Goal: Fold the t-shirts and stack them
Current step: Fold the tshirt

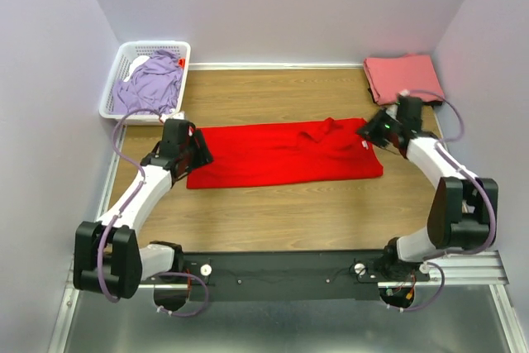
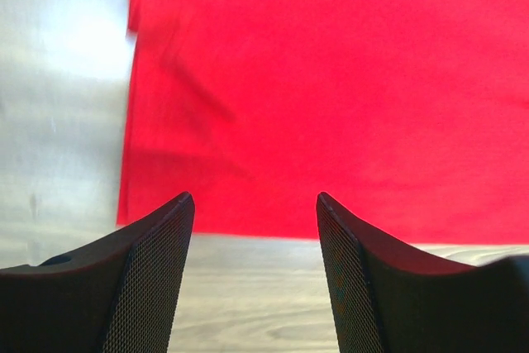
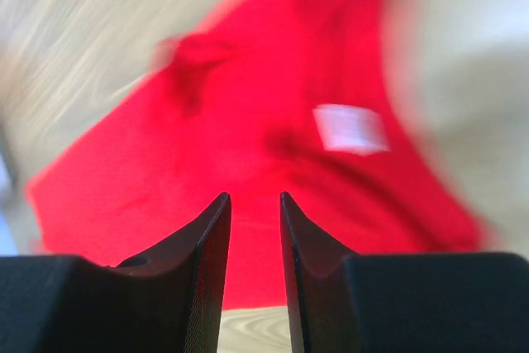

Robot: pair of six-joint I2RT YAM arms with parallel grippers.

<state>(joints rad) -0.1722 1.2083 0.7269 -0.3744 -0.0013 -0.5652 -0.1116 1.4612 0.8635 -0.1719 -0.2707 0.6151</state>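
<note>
The red t-shirt point(image 1: 285, 153) lies spread across the middle of the table, folded lengthwise, with a bunched sleeve near its top right. It fills the left wrist view point(image 2: 331, 80) and the right wrist view point(image 3: 248, 146), where its white neck tag point(image 3: 351, 128) shows. My left gripper point(image 1: 201, 155) is open and empty at the shirt's left edge point(image 2: 255, 204). My right gripper point(image 1: 369, 131) is at the shirt's right end, its jaws a narrow gap apart with nothing between them point(image 3: 254, 200). A folded salmon-pink t-shirt point(image 1: 403, 77) lies at the back right. A lavender t-shirt point(image 1: 150, 82) sits in the basket.
The white lattice basket point(image 1: 117, 80) stands at the back left corner. Walls close in the table on the left, back and right. A metal rail point(image 1: 331, 274) runs along the near edge by the arm bases.
</note>
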